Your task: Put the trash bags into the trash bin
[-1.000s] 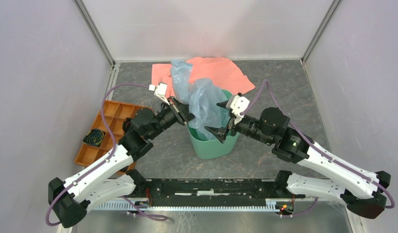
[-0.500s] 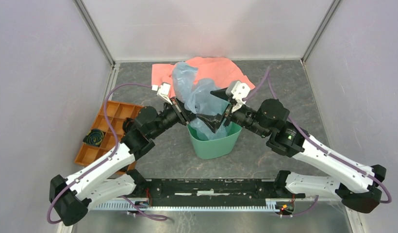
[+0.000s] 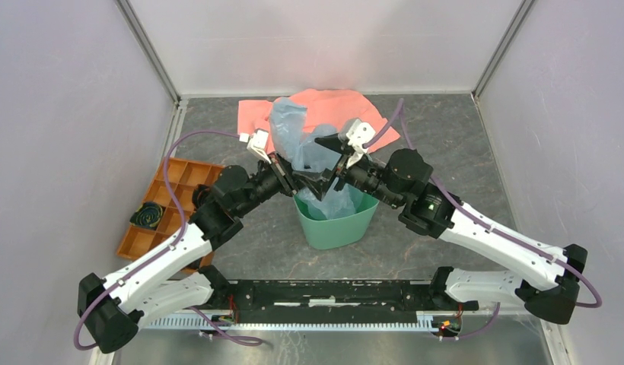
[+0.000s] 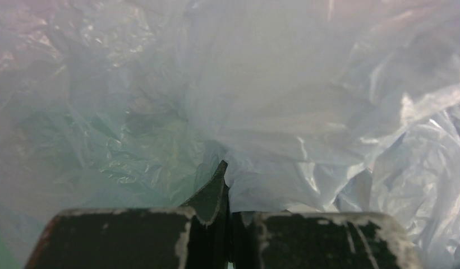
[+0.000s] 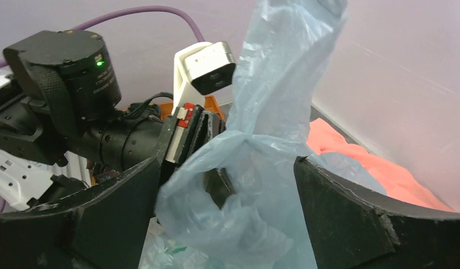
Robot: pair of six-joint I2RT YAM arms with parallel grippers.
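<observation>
Grey table [image 3: 461,152] — green bin [image 3: 335,228] centre, pink cloth [image 3: 332,103] behind, orange tray [image 3: 189,173] left.

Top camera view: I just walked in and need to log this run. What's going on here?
Both arms handle the pale blue trash bag over the green trash bin. The left gripper is shut on the film above the rim; the right gripper is open, straddling the bag. Part of the bag is in the bin, the rest sticks up above it.
</observation>
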